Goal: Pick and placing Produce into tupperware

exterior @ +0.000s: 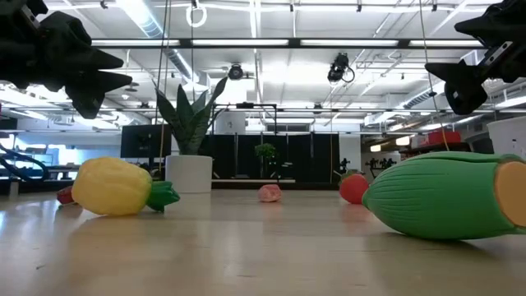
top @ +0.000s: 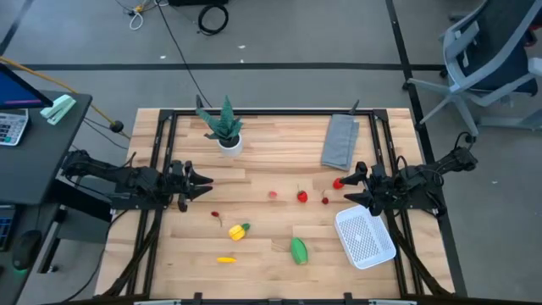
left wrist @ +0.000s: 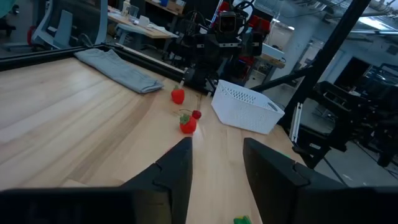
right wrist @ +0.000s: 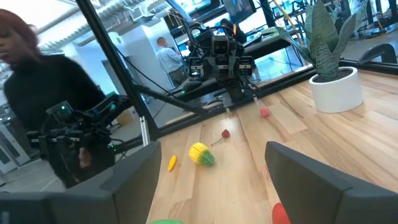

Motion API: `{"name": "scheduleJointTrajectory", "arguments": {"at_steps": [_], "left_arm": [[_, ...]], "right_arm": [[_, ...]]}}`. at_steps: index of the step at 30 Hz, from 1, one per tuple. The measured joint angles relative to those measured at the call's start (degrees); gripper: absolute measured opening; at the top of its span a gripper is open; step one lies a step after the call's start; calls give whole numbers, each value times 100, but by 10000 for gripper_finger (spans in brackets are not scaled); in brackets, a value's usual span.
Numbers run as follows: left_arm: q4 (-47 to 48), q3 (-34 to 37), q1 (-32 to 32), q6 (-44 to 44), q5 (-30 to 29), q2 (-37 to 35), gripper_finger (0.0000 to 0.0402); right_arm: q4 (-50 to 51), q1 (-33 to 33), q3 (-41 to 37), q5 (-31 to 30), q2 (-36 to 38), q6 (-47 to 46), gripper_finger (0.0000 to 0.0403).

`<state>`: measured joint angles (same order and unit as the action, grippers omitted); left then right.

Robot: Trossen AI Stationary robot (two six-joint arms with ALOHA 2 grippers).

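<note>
Nearest: right gripper (top: 345, 190), fingers open, tips just beside small red toy fruit (top: 338, 183); white dotted plastic tupperware (top: 365, 237) close behind. Left gripper (top: 208, 180) open, farther.

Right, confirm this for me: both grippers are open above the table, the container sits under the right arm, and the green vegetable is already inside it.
One thing is wrong: the green vegetable is not in the container. The high view shows it lying on the table beside the empty container. The rest holds: left gripper and right gripper are both open above the table, with the container by the right arm.
</note>
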<state>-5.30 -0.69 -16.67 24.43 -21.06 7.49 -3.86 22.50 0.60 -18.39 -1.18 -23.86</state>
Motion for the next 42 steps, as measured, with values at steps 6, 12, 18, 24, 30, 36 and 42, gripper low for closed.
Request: {"name": "scheduleJointTrajectory", "arguments": {"at_steps": [6, 12, 18, 24, 30, 36, 42], "left_arm": [[-30, 0, 0, 145, 0, 2, 140], [-790, 0, 5, 375, -17, 2, 145], [-1201, 0, 5, 382, -34, 0, 153], [-1220, 0, 11, 738, -278, 0, 145], [-2030, 0, 11, 770, -502, 1, 130], [-3202, 0, 11, 793, -503, -1, 121], [-3650, 0, 11, 727, -655, -1, 129]], "right_arm": [[-1, 0, 1, 1, -2, 1, 297], [0, 0, 1, 0, -1, 1, 297], [-1, 0, 0, 0, -1, 2, 297], [1, 0, 0, 0, -2, 0, 297], [0, 0, 2, 0, -1, 1, 297], [-12, 0, 0, 0, -1, 5, 297], [-328, -34, 100, -459, -6, -316, 297]]}}
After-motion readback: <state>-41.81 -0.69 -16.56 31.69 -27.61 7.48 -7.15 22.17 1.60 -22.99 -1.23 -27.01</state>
